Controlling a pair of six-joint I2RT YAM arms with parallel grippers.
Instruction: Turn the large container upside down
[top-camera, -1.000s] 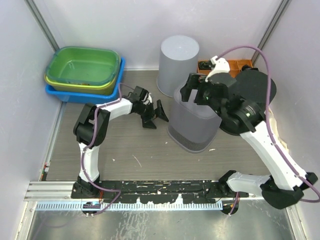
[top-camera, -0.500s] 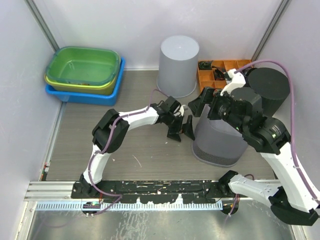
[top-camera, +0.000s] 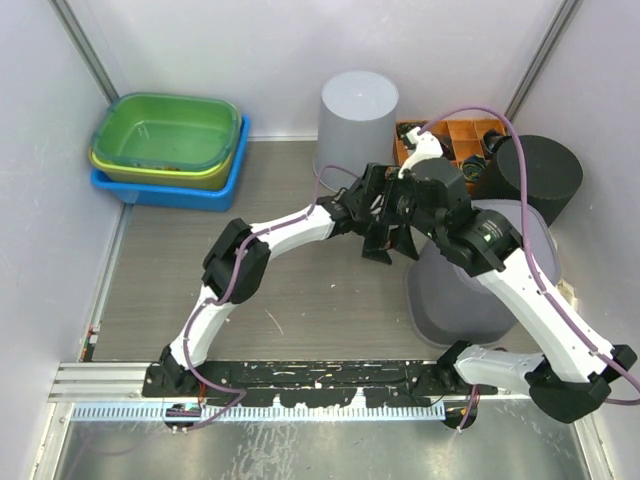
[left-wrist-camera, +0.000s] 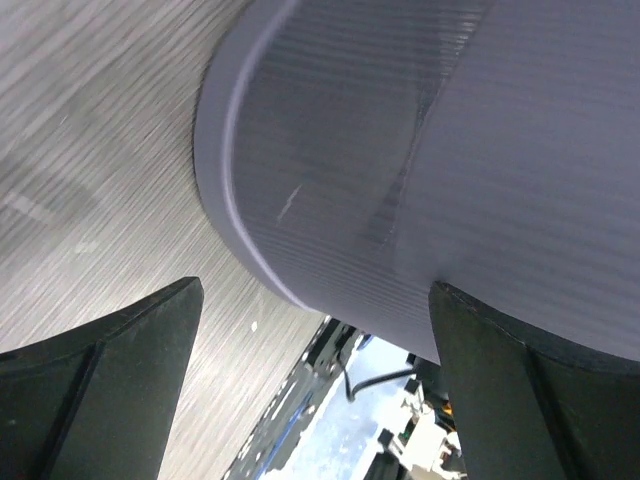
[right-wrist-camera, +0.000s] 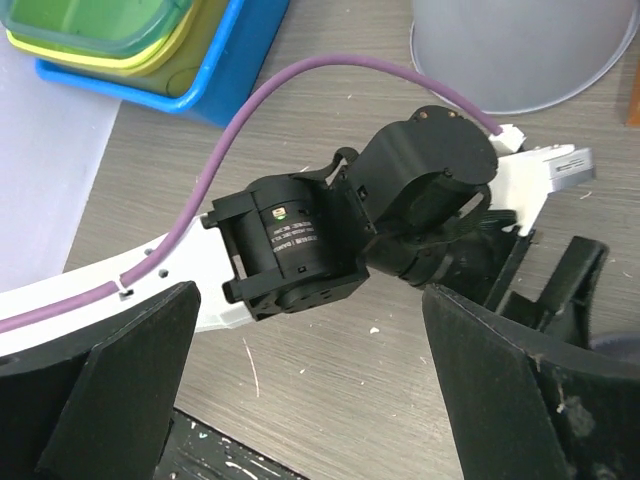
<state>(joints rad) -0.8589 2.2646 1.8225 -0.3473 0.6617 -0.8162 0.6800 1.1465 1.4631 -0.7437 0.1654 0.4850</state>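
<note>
The large container (top-camera: 452, 300) sits on the right side of the table (top-camera: 290, 290), just in front of the black cylinder (top-camera: 545, 172) and partly under my right forearm. From above I cannot tell which end faces up. I judge the flip is not yet secured: neither pincer holds anything. The left gripper (left-wrist-camera: 315, 290) is spread wide, with the container's rounded edge filling the space ahead of its fingers (left-wrist-camera: 120, 350), though I cannot tell whether they touch it. The right gripper (right-wrist-camera: 310, 295) is also spread wide, hanging above the left arm's wrist and gripping nothing. The next move, as I read it, calls for closing the left fingers over that lip or wall, then rolling the tub without it sliding on the laminate. The container is matte grey plastic with fine horizontal ribbing, soft rounded corners and a smooth raised rim. The table is grey-brown wood grain. Further back stand an inverted grey bucket (top-camera: 357, 130), an orange compartment tray (top-camera: 470, 130) and stacked green, yellow and blue tubs (top-camera: 165, 140).
</note>
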